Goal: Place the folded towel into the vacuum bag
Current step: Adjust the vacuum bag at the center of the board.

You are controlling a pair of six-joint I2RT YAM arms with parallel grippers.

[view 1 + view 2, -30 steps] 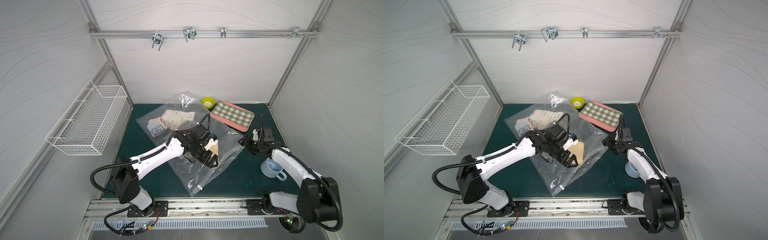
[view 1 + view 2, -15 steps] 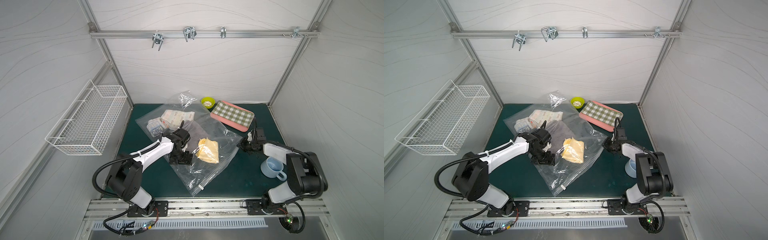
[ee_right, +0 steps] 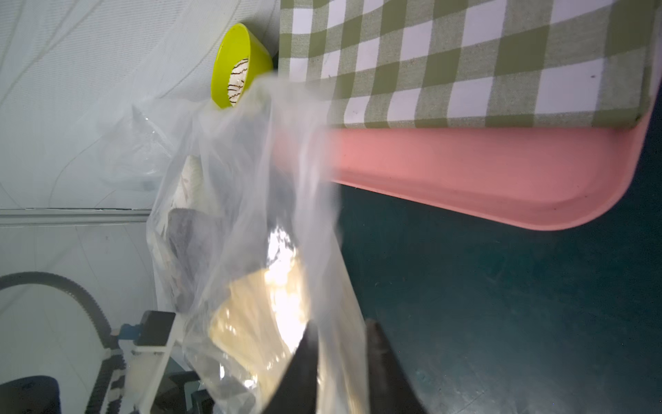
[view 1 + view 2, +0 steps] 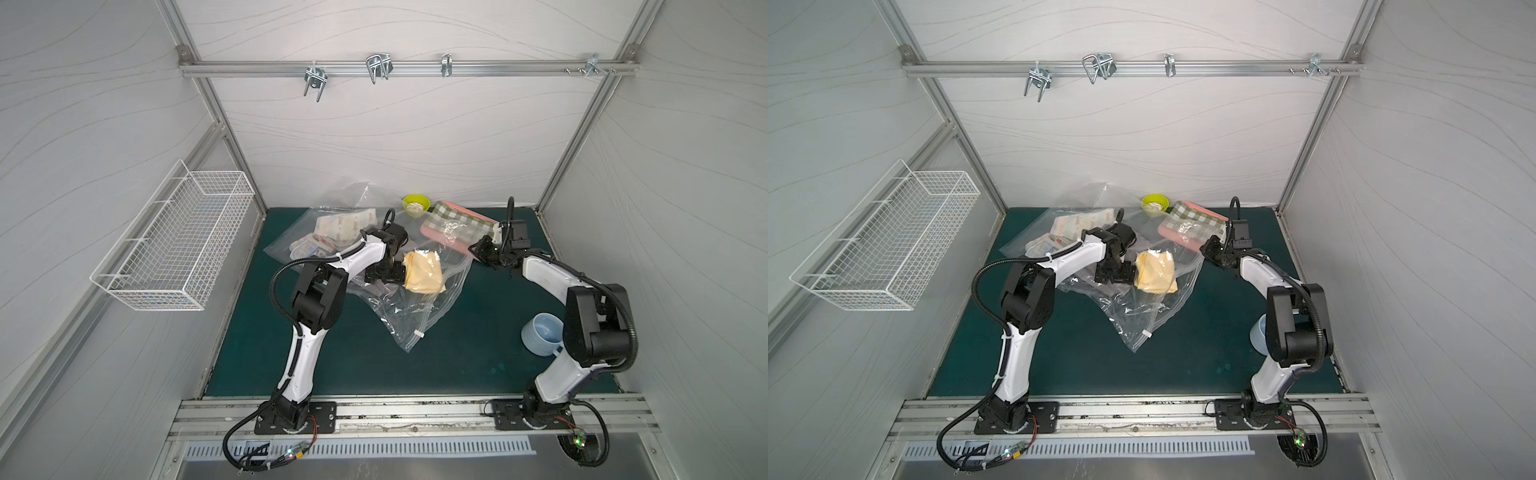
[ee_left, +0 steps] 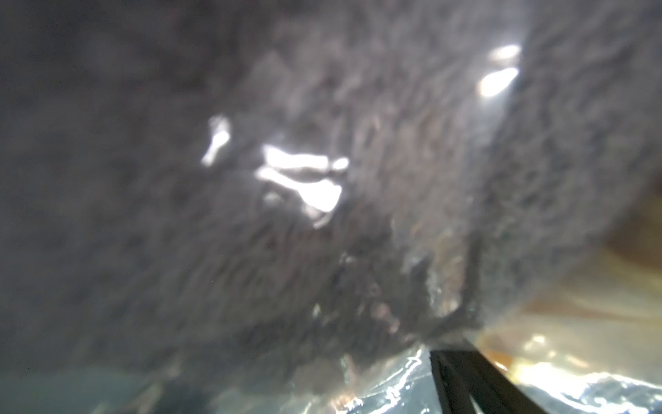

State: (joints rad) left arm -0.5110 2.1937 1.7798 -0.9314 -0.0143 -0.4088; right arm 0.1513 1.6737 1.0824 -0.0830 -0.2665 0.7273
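The vacuum bag (image 4: 409,307) (image 4: 1133,307) lies crumpled mid-mat, its white slider clip (image 4: 420,333) at the near edge. A yellow folded towel (image 4: 423,272) (image 4: 1155,272) (image 3: 250,322) lies inside it beside a dark grey towel (image 3: 186,243). My left gripper (image 4: 384,275) (image 4: 1115,274) stands open just left of the yellow towel, low over the grey one, holding nothing. The left wrist view is blurred grey pile with one finger (image 5: 465,380) showing. My right gripper (image 4: 477,249) (image 4: 1208,249) (image 3: 342,326) is at the bag's far right edge, jaws apart with bag film running through the gap.
A pink tray (image 4: 432,232) (image 3: 465,172) with a green checked cloth sits at the back right, a yellow-green bowl (image 4: 415,203) behind it. Patterned cloths (image 4: 332,232) lie back left in the same vacuum bag. A blue mug (image 4: 540,338) stands by the right arm. A wire basket (image 4: 174,237) hangs on the left wall.
My left gripper let go of the yellow towel and drew back to its left; the towel stays in the bag. The right gripper moved in to the bag's edge, shut, then parted again.
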